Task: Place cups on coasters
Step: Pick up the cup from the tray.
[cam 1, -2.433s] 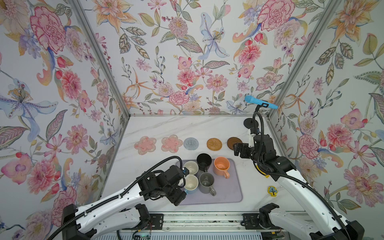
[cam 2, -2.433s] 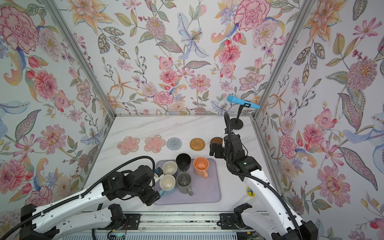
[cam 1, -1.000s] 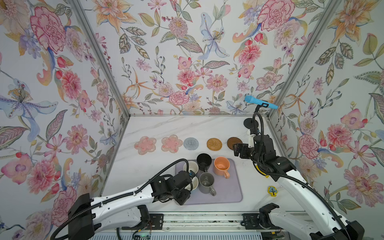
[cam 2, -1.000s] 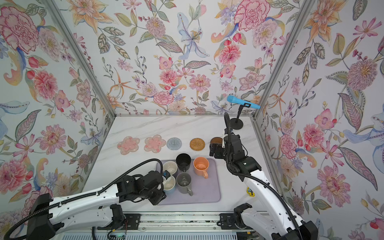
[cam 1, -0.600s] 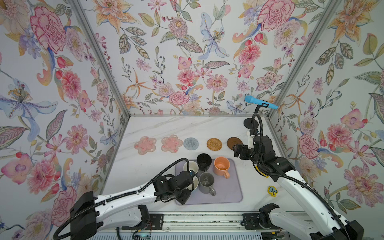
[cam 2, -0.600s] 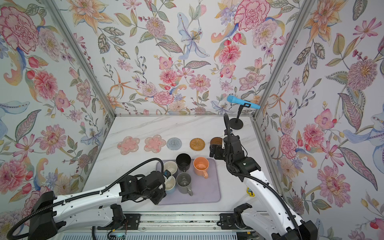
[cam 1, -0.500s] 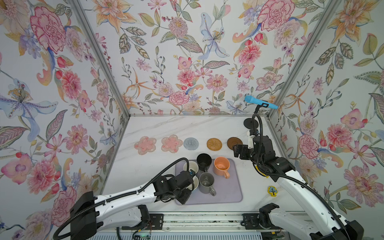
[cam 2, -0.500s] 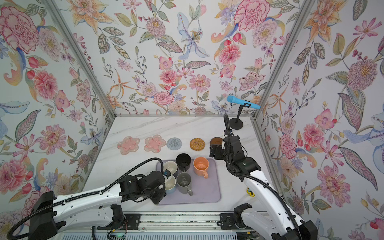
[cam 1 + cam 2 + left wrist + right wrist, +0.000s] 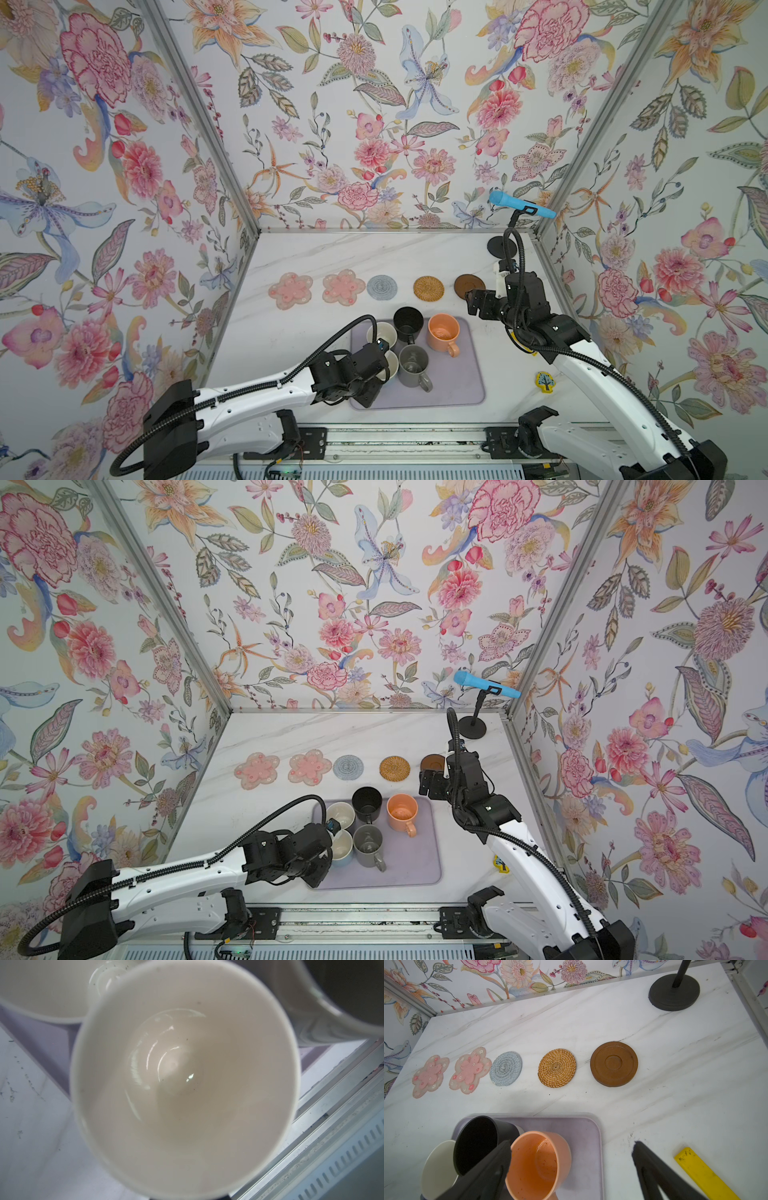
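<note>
Five cups stand close together on the lilac mat [image 9: 457, 390]: black [image 9: 408, 322], peach-orange [image 9: 444, 332], grey [image 9: 413, 365], purple-grey [image 9: 380, 332] and light blue [image 9: 343, 850]. My left gripper [image 9: 383, 360] is at the handle of the light blue cup, whose cream inside [image 9: 182, 1076] fills the left wrist view and hides the fingers. My right gripper [image 9: 572, 1145] hangs open over the mat's right edge, beside the peach-orange cup [image 9: 537, 1163]. The coasters lie bare in a row behind: two pink flowers [image 9: 290, 290] [image 9: 344, 286], grey [image 9: 381, 286], woven tan [image 9: 428, 287], brown [image 9: 468, 286].
A black stand base [image 9: 500, 247] carrying a blue microphone [image 9: 519, 205] stands in the back right corner. A small yellow piece [image 9: 543, 381] lies right of the mat. Floral walls close in the left, back and right sides. A metal rail [image 9: 395, 440] runs along the front.
My left gripper has moved from the mat's left edge to the handle of the light blue cup. The right arm and the other cups have not moved.
</note>
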You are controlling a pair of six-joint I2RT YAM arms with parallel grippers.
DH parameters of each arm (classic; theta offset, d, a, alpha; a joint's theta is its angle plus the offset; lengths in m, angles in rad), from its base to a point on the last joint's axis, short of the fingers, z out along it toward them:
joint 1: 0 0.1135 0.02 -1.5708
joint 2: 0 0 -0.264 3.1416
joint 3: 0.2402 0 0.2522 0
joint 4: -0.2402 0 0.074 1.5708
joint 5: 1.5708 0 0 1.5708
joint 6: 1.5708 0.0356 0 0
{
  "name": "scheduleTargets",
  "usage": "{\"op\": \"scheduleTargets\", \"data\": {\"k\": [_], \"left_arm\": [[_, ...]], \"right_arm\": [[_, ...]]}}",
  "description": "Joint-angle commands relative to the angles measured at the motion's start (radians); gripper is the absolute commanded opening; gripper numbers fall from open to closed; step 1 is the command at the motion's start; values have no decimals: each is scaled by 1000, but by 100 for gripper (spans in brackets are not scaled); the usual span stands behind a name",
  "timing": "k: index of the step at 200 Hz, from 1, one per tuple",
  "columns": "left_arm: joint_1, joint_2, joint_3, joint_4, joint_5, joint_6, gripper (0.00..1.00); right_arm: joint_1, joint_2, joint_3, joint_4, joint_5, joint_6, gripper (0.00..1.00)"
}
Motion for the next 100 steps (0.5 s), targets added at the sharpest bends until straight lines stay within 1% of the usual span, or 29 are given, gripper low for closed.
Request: {"op": "scheduleTargets", "data": {"k": [1, 27, 49, 100], "left_arm": [[-25, 17, -23, 17, -3, -11, 14], [-27, 8, -23, 8, -16, -20, 8], [-28, -22, -20, -4, -26, -31, 0], [-28, -76, 5, -64, -32, -44, 0]], "right_arm": [[3, -15, -13, 4, 3, -6, 93], [1, -13, -12, 7, 3, -9, 93], [0, -11, -12, 10, 1, -12, 92], [-1, -6, -14, 22, -7, -9, 92]]}}
